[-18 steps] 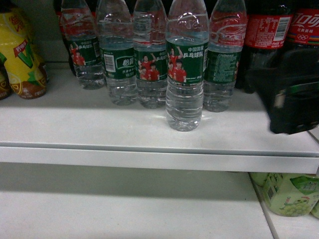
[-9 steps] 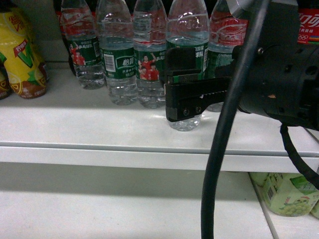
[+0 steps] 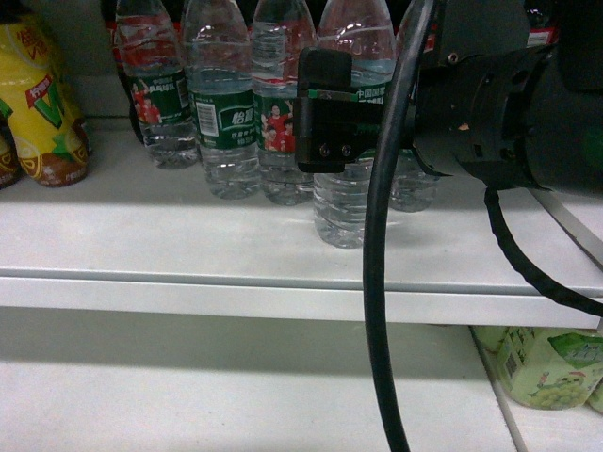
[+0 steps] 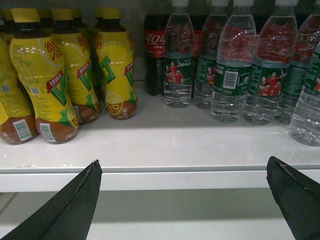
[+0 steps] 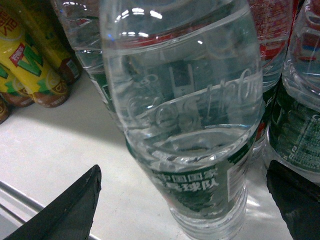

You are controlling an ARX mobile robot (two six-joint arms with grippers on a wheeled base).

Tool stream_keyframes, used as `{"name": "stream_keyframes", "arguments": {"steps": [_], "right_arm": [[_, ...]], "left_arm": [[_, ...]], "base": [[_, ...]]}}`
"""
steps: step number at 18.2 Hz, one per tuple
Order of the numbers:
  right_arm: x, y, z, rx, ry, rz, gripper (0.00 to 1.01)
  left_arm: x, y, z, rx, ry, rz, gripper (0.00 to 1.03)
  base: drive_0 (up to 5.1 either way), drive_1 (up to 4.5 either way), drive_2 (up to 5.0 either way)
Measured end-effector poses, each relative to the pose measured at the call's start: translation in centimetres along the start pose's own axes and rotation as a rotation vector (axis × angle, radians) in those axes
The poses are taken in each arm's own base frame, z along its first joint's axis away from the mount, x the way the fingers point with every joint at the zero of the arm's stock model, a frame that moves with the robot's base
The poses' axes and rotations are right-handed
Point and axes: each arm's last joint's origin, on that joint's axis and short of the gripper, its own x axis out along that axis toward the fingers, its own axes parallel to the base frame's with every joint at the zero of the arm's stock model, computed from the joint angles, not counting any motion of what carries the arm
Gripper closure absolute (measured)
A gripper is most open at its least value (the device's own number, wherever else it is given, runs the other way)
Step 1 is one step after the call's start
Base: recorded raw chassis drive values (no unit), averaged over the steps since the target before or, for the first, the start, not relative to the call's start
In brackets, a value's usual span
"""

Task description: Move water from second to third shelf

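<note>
Right gripper point(image 3: 325, 122) at front water point(image 3: 350, 141) label height, fingers spread either side of bottle in right wrist view, can't tell if touching. Water upright, long axis vertical, cap out of frame up top, standing on shelf point(image 3: 188, 245) ahead of bottle row point(image 3: 221, 113). Left gripper point(image 4: 182, 200) spread wide, nothing between. Left wrist view shows yellow bottles point(image 4: 65, 75) and cola point(image 4: 155, 50).

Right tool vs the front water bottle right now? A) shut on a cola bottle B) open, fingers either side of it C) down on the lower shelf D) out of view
B: in the right wrist view the water bottle fills the gap between the spread fingers, and the head view shows the right tool at its label.
</note>
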Motion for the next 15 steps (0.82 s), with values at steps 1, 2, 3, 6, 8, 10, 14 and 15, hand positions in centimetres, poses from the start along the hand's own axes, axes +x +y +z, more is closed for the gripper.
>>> {"name": "stream_keyframes", "arguments": {"steps": [1, 2, 3, 6, 8, 10, 14, 15], "right_arm": [[0.4, 0.0, 0.1, -0.002, -0.001, -0.015, 0.03], [0.9, 0.2, 0.0, -0.006, 0.005, -0.023, 0.03], [1.3, 0.4, 0.2, -0.015, 0.004, -0.027, 0.03], [2.2, 0.8, 1.1, -0.035, -0.011, -0.036, 0.03], [2.7, 1.2, 1.0, -0.045, 0.001, -0.04, 0.03], [3.0, 1.2, 0.7, -0.046, 0.02, -0.058, 0.09], [3.2, 1.3, 0.5, -0.049, 0.029, -0.078, 0.41], [3.2, 1.3, 0.5, -0.05, 0.029, -0.077, 0.46]], "left_arm": [[0.0, 0.0, 0.0, 0.0, 0.0, 0.0, 0.05], [0.0, 0.0, 0.0, 0.0, 0.0, 0.0, 0.05], [0.0, 0.0, 0.0, 0.0, 0.0, 0.0, 0.05], [0.0, 0.0, 0.0, 0.0, 0.0, 0.0, 0.05], [0.0, 0.0, 0.0, 0.0, 0.0, 0.0, 0.05], [0.0, 0.0, 0.0, 0.0, 0.0, 0.0, 0.05], [0.0, 0.0, 0.0, 0.0, 0.0, 0.0, 0.05], [0.0, 0.0, 0.0, 0.0, 0.0, 0.0, 0.05]], "base": [[0.0, 0.0, 0.0], [0.0, 0.0, 0.0], [0.0, 0.0, 0.0], [0.0, 0.0, 0.0], [0.0, 0.0, 0.0], [0.0, 0.0, 0.0], [0.0, 0.0, 0.0], [0.0, 0.0, 0.0]]}}
